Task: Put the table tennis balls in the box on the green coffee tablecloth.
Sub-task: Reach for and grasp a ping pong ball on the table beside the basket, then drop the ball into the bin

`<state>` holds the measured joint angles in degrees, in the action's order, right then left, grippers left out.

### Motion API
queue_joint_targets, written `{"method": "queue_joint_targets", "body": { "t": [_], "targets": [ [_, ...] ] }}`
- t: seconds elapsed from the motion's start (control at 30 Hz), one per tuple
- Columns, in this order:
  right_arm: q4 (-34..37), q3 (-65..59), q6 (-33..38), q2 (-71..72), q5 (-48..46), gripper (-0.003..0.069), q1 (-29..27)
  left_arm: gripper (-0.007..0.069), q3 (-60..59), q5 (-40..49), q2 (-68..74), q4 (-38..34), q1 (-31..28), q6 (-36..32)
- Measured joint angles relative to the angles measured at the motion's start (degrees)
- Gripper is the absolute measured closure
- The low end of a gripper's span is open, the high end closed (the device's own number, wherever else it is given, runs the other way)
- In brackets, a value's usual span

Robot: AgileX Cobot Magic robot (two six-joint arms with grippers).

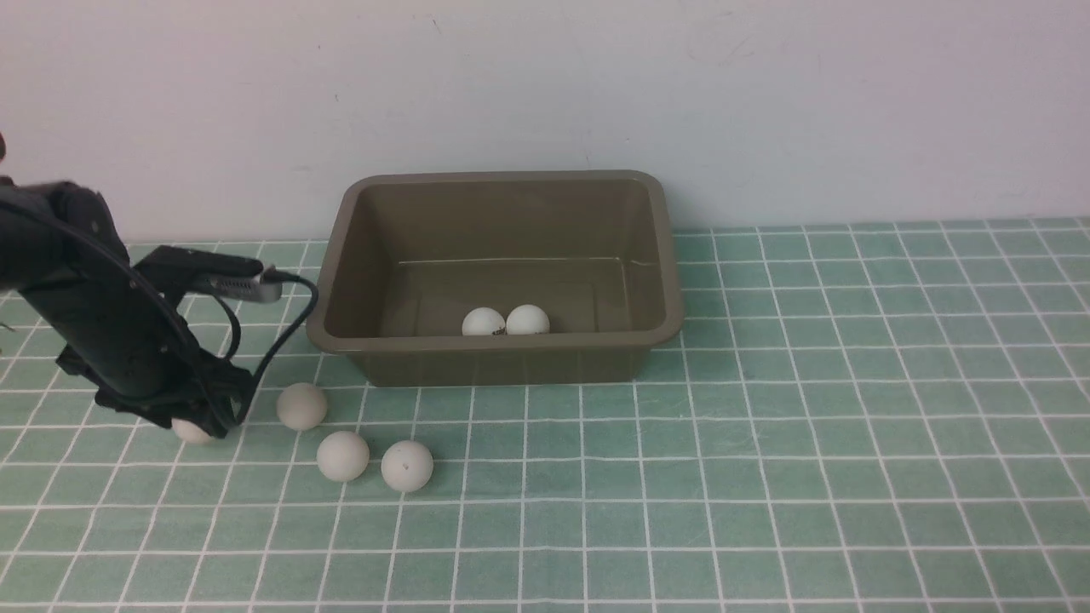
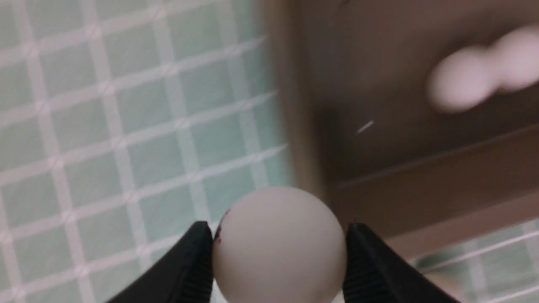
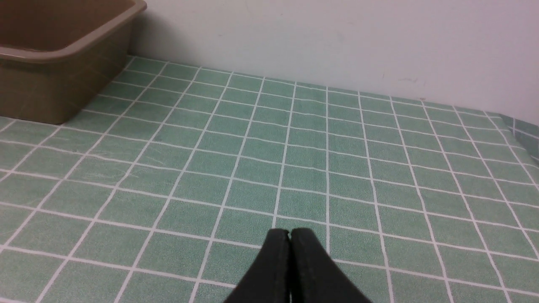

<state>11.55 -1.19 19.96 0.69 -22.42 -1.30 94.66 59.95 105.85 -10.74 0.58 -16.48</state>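
At the near left of the green coffee tablecloth (image 1: 809, 426), the left pincer (image 2: 279, 261) is closed partway onto a white table tennis ball (image 2: 278, 227), with one ribbed pad on each side of its widest part. That ball is lifted clear of the cloth. Three loose balls (image 1: 343, 455) lie just to its right, off the near-left corner of the box (image 1: 502, 342). Two balls (image 1: 484, 322) sit touching inside it, against the near wall. The right pincer (image 3: 289, 252), shut tight and empty, hangs over bare cloth right of the box.

The step in hand looks like the lift and carry. I judge it best to keep it high, so the nearest loose ball is not nudged. Next, clear the rolled rim with room to spare, moving far and right over the box's open floor. A light, smooth ball may squirt out of a hard squeeze, so grip gently. Lower it inside the walls before letting go, so it does not bounce out.
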Motion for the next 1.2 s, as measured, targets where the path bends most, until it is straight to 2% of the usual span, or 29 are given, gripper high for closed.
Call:
{"method": "queue_joint_targets", "body": {
  "t": [0.23,0.37,0.6,0.8,0.97,1.2],
  "targets": [
    [0.00,0.00,0.00,0.00,0.00,0.0676,0.00,0.0272,4.93,-7.83,6.52,-2.13,11.61,0.00],
    [0.00,0.00,0.00,0.00,0.00,0.0676,0.00,0.0256,4.93,-9.58,12.45,-2.32,13.65,0.00],
    [0.00,0.00,0.00,0.00,0.00,0.0676,0.00,0.0181,7.98,-7.77,14.18,-1.61,13.69,0.27],
    [0.00,0.00,0.00,0.00,0.00,0.0676,0.00,0.0174,17.42,7.90,12.73,6.38,13.17,1.66],
    [0.00,0.00,0.00,0.00,0.00,0.0676,0.00,0.0174,18.12,10.17,10.61,10.74,11.28,2.88],
    [0.00,0.00,0.00,0.00,0.00,0.0676,0.00,0.0174,12.17,10.43,6.62,8.58,5.92,4.21]
  ]
}}
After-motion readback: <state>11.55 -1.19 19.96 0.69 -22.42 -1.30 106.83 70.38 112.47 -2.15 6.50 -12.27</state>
